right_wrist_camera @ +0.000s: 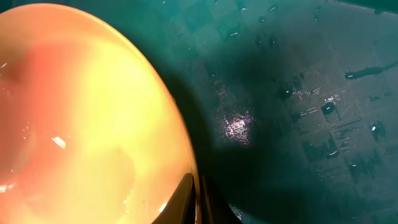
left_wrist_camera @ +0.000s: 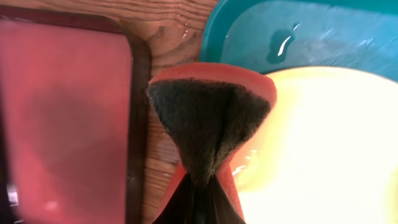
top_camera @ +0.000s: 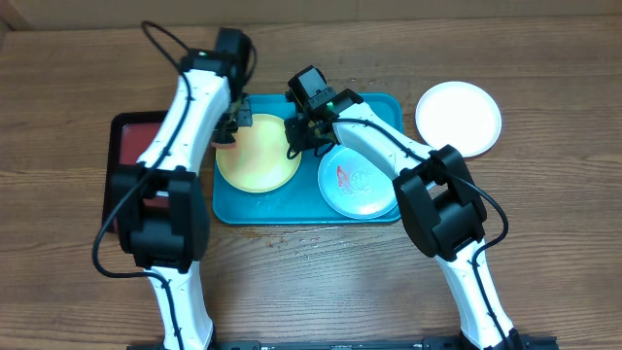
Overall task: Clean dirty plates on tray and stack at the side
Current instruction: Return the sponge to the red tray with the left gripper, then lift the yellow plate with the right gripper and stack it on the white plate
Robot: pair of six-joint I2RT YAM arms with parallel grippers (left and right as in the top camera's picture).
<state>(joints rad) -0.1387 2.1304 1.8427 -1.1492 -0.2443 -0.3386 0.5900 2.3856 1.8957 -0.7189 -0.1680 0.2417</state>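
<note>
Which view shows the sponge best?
Left wrist: the sponge is in the middle of the frame, pinched in the left tool, at the rim of the yellow plate. Overhead mostly hides it under the arm; right wrist doesn't show it.

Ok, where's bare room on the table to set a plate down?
Bare wood lies below the white plate, right of the tray and right arm, and in front of the tray between the two arms. The tray is crowded: yellow plate, blue plate, the left tool shut on a sponge, the right tool on the yellow plate's rim.
</note>
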